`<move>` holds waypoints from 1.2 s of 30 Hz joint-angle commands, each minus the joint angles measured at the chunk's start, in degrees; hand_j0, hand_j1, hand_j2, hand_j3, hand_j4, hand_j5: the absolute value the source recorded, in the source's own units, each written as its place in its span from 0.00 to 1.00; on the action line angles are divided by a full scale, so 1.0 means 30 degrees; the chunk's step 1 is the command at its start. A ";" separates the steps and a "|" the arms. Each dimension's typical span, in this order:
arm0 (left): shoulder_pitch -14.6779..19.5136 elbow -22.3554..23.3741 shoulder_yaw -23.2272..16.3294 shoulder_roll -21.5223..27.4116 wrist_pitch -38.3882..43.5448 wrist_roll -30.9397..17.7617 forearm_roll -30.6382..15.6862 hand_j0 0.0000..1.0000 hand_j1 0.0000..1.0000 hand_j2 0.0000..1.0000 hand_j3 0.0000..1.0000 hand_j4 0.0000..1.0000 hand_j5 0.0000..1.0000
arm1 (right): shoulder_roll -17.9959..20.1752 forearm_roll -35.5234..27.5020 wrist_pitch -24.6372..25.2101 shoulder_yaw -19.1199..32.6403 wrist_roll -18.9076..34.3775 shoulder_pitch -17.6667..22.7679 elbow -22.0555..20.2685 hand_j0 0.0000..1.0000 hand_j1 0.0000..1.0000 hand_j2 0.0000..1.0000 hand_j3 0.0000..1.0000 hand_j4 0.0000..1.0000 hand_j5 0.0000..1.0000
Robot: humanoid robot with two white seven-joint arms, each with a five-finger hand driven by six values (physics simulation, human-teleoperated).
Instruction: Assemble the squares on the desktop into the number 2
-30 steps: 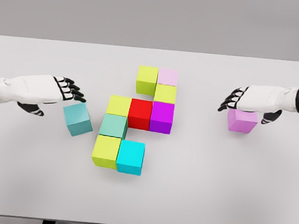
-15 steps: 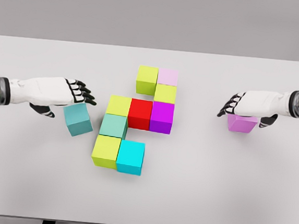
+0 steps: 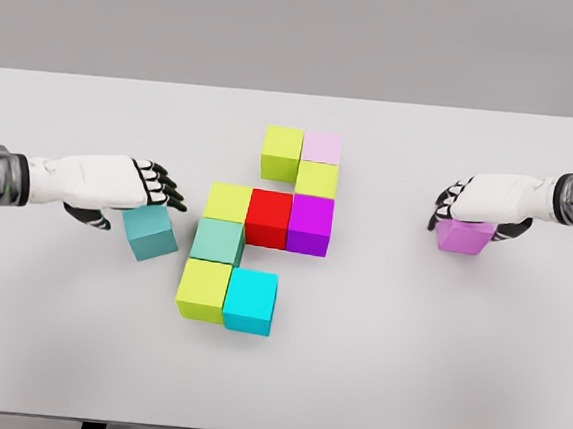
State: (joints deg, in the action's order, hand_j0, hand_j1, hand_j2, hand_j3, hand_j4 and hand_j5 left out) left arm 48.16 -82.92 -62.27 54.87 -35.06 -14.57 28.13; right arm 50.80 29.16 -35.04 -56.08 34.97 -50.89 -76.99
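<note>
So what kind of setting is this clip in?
Most likely a simulated tabletop workspace: a plain white table against a featureless grey backdrop, flat-coloured blocks such as the red block, and two white robot arms reaching in, all with a rendered look.

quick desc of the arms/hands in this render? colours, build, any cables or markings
Both arms are smooth white shells. Each hand, left hand and right hand, has a white back and black fingers with white segments. At each wrist sits a dark grey cuff ringed with lighter bands, clearest on the right arm. No cables, logos or printed markings are visible.
</note>
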 commanded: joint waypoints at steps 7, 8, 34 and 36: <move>0.0000 0.0043 -0.0044 -0.0155 0.0021 -0.0006 0.0057 0.95 0.95 0.95 0.95 0.95 0.95 | 0.0116 -0.0082 0.0014 0.0208 0.0010 0.0000 -0.0176 0.62 0.62 0.62 0.62 0.62 0.62; 0.0000 0.0043 -0.0102 -0.0155 0.0021 -0.0006 0.0057 0.95 0.95 0.95 0.95 0.95 0.95 | 0.0174 -0.0141 0.0014 0.0237 0.0010 -0.0029 -0.0205 0.60 0.60 0.60 0.60 0.60 0.60; -0.0205 0.0014 -0.0161 -0.0653 0.0021 -0.0006 0.0467 0.92 0.92 0.92 0.92 0.92 0.92 | 0.3544 -0.0550 0.0014 0.0560 0.0010 0.1025 -0.7939 0.59 0.59 0.59 0.59 0.59 0.59; -0.0205 0.0014 -0.0161 -0.0682 0.0021 -0.0035 0.0467 0.92 0.92 0.92 0.92 0.92 0.92 | 0.3485 -0.0727 0.0014 0.0501 0.0010 0.1055 -0.8086 0.59 0.59 0.59 0.59 0.59 0.59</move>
State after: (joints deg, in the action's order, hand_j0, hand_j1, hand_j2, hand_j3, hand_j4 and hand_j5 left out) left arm 47.46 -82.87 -62.81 52.90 -35.06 -14.65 29.79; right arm 61.13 27.57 -35.17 -54.45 35.00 -47.73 -100.49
